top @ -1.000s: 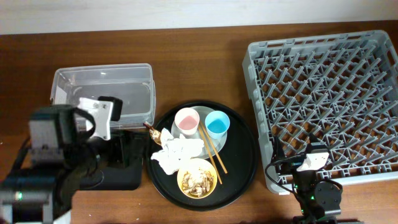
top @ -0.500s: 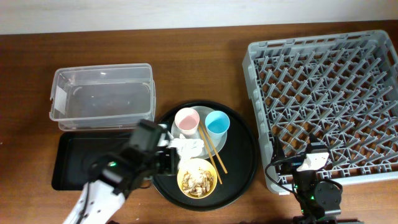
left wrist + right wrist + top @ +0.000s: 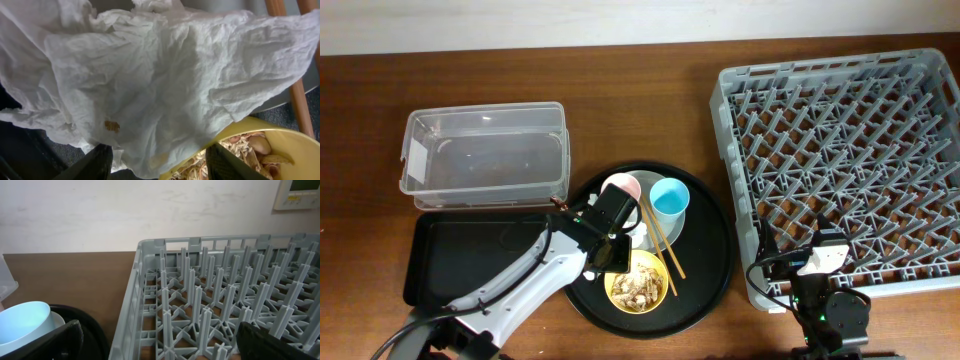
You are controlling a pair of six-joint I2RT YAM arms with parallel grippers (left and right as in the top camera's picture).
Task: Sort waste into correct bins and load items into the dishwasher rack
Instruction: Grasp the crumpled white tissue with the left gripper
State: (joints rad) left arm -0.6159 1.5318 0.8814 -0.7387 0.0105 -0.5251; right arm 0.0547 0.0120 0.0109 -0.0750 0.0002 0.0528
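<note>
White crumpled napkin (image 3: 165,85) fills our view because we hover the left gripper (image 3: 162,162), jaws partly open, over it for pickup.

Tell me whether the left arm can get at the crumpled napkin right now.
Probably yes. The left hand hangs open right over the napkin, with nothing between them. The yellow bowl sits close beside it, so a finger might brush its rim.

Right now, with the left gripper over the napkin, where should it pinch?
Probably pinch the napkin at its bunched middle, coming straight down: it lies crumpled and loose, the open left gripper hangs over it, and the chopsticks and bowl crowd one edge.
</note>
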